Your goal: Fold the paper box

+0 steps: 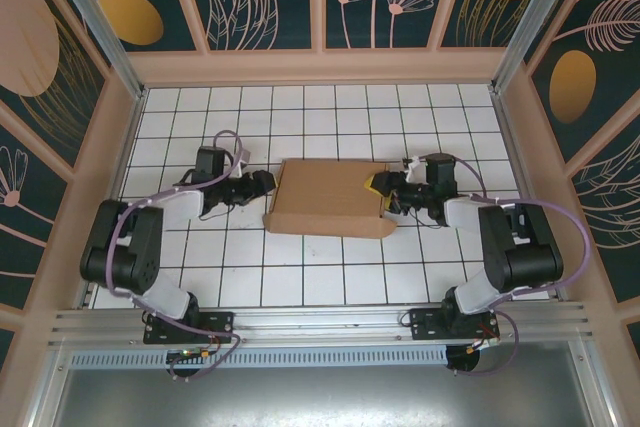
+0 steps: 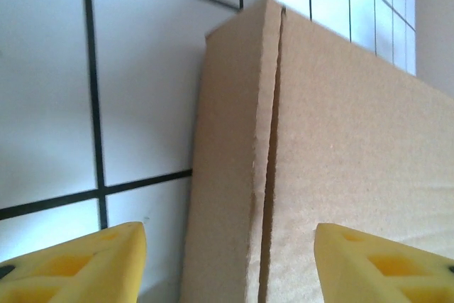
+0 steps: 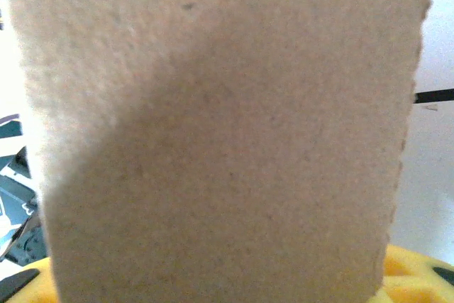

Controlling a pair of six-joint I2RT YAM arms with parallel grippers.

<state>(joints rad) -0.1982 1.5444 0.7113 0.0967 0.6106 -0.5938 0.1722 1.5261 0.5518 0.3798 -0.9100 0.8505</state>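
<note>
The paper box (image 1: pixel 330 197) lies as a shallow brown cardboard box in the middle of the tiled table. My left gripper (image 1: pixel 265 183) is at its left end. In the left wrist view that gripper (image 2: pixel 230 235) is open, its yellow fingertips (image 2: pixel 85 260) wide apart on either side of the box's side wall (image 2: pixel 227 175) without touching it. My right gripper (image 1: pixel 382 187) is at the box's right end. A flat cardboard panel (image 3: pixel 220 140) faces the right wrist camera and hides most of the jaws. Yellow fingers (image 3: pixel 418 278) peek out far apart at the bottom corners.
The white tiled table (image 1: pixel 320 277) is ringed by low tan walls (image 1: pixel 320 67). Both arms bend in from the near edge, with their bases on the metal rail (image 1: pixel 320 327). Bare tiles lie in front of and behind the box.
</note>
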